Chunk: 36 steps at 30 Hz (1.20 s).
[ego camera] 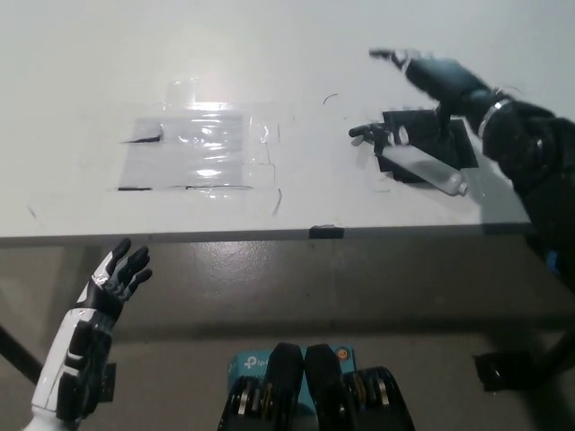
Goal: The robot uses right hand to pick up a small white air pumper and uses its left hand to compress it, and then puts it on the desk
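The small white air pumper [416,165] lies on its side on the white desk [269,54], its black handle at the left end and its nozzle toward the desk's front right. My black right hand [437,79] hovers above and behind it, open with fingers spread, apart from the pumper. My white left hand [106,287] is at the lower left, below the desk's front edge, open and holding nothing.
A patch of clear glossy tape [199,153] is stuck on the desk left of centre. A small black clip [326,232] sits on the desk's front edge. A dark base [503,370] stands on the floor at lower right.
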Tool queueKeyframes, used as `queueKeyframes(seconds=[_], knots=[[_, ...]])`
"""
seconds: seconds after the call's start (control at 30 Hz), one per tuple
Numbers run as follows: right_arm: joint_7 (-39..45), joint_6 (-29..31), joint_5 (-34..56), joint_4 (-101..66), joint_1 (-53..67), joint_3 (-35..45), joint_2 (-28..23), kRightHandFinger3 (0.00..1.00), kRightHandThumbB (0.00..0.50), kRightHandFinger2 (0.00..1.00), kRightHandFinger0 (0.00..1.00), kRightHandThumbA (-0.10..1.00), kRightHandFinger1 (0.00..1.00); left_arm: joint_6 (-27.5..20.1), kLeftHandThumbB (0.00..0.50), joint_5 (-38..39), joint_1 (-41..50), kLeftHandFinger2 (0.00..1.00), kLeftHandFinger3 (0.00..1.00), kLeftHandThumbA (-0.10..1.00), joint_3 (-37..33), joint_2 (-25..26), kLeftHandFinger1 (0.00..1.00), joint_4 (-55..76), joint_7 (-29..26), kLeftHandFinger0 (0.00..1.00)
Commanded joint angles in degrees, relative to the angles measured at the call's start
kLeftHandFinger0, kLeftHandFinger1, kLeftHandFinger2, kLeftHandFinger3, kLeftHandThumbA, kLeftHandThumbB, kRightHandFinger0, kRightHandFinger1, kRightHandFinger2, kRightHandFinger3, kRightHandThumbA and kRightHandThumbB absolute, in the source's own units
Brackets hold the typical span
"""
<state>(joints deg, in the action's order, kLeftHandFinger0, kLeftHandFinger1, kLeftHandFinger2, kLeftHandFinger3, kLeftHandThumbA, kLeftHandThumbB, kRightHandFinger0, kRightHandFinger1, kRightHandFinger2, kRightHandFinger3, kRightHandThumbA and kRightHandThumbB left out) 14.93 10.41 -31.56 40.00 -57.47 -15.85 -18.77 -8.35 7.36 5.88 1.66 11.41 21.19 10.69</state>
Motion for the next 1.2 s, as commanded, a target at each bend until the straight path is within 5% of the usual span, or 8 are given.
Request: queueKeyframes(seconds=[0.0,0.07,0.2,0.43,0.57,0.87,1.0,1.17], knots=[[1.56,-1.67,9.46,-12.67,-1.38,6.62,-2.42,1.00,0.487,1.00,1.00,1.00,1.00,-2.05,0.222,1.02,0.34,1.00,1.00,1.00,0.04,0.72,1.00,0.02,0.68,1.00],[0.88,-3.13,9.14,-16.00,-1.29,8.05,-2.46,1.00,0.500,1.00,1.00,1.00,1.00,-2.09,0.223,0.84,0.35,1.00,1.00,1.00,0.08,0.67,1.00,-0.07,0.58,1.00],[-2.39,-2.57,12.70,-26.58,0.70,14.26,-1.86,1.00,0.433,1.00,1.00,1.00,1.00,-2.07,0.230,0.59,0.09,1.00,1.00,1.00,0.01,0.62,1.00,-0.51,0.54,1.00],[-4.14,-6.87,19.11,-61.30,20.14,20.35,3.03,1.00,0.387,1.00,1.00,1.00,1.00,-2.24,0.217,0.22,-0.86,1.00,1.00,1.00,0.45,0.79,1.00,-2.24,0.29,1.00],[-5.94,-1.93,22.28,-69.55,34.10,19.49,5.87,1.00,0.293,1.00,1.00,1.00,1.00,-2.45,0.206,0.07,-0.41,1.00,1.00,1.00,0.70,0.57,1.00,-4.37,-0.02,1.00],[-8.55,4.60,19.95,-69.85,52.70,16.50,14.06,1.00,0.285,1.00,1.00,1.00,1.00,-2.94,0.191,-1.08,-1.15,1.00,1.00,1.00,0.92,0.21,1.00,-9.80,-0.67,1.00],[-8.84,8.17,22.17,-62.20,54.14,15.98,16.39,1.00,0.231,1.00,1.00,1.00,1.00,-3.36,0.172,-1.02,-2.18,1.00,1.00,1.00,1.66,0.25,1.00,-11.63,-0.80,1.00],[-8.82,8.61,19.31,-55.55,54.01,14.61,17.12,1.00,0.241,1.00,1.00,1.00,1.00,-3.47,0.167,-0.77,-2.97,1.00,1.00,1.00,2.44,0.07,1.00,-13.60,-1.09,1.00]])
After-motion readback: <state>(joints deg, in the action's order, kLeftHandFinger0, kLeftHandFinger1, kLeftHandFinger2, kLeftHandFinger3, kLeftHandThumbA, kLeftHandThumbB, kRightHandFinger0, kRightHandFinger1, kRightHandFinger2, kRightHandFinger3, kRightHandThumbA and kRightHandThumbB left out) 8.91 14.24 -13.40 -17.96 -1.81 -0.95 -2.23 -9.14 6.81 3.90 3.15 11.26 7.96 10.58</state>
